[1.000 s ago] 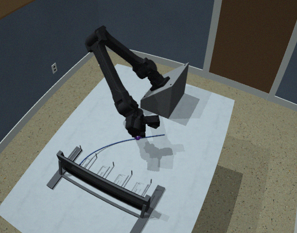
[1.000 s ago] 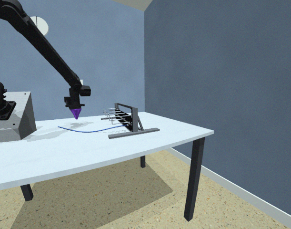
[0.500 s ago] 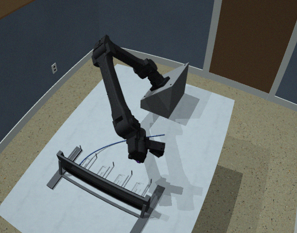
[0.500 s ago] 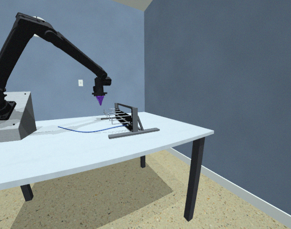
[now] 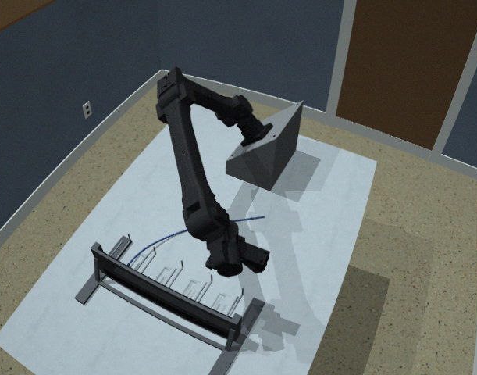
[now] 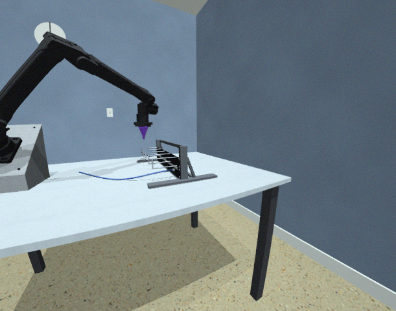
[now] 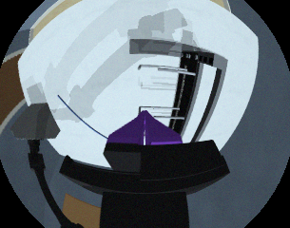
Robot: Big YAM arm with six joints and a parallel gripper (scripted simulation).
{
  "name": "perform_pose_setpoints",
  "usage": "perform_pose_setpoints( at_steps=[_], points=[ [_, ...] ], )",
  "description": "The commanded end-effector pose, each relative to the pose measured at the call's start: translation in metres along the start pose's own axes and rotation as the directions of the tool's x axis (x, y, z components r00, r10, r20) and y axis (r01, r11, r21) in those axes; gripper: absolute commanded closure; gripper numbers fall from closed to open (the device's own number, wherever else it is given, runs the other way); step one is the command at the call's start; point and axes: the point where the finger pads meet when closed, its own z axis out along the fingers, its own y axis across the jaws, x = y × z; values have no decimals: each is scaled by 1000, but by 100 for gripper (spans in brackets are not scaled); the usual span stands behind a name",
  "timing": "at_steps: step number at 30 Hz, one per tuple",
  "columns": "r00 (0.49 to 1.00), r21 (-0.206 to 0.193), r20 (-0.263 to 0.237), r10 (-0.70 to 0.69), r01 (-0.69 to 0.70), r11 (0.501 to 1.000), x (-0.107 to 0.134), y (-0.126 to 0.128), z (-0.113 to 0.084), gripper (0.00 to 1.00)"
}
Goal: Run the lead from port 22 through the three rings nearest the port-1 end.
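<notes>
The rack (image 5: 165,299) (image 6: 183,162) stands on the table with its row of thin wire rings (image 5: 211,278) (image 6: 153,164) facing the arm's base. The port numbers cannot be read. The blue lead (image 5: 250,218) (image 6: 117,179) (image 7: 82,120) leaves the panel near the rack's left end in the top view. It curves away from the rings across the table, its free end on the base side. The arm hides part of it. My gripper (image 6: 143,138) (image 7: 145,114) is shut and empty, pointing down high above the ring side of the rack. The arm hides its fingertips in the top view.
The grey wedge-shaped base (image 5: 250,171) (image 6: 37,170) carries the arm beyond the lead's free end. The rack's feet (image 5: 87,288) (image 6: 181,181) stick out front and back at both ends. The table edge (image 6: 140,222) runs along the side.
</notes>
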Motion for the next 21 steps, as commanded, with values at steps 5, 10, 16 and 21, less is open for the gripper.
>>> perform_pose_setpoints(
  at_steps=[5, 10, 16, 21],
  points=[
    [998, 73, 31, 48, -50, 996, -2, -21, -48, 100],
    [998, 73, 31, 48, -50, 996, -2, -21, -48, 100],
    [998, 73, 30, 46, -48, 996, -2, -21, -48, 100],
    [998, 73, 30, 46, -48, 996, -2, -21, -48, 100]
  ],
)
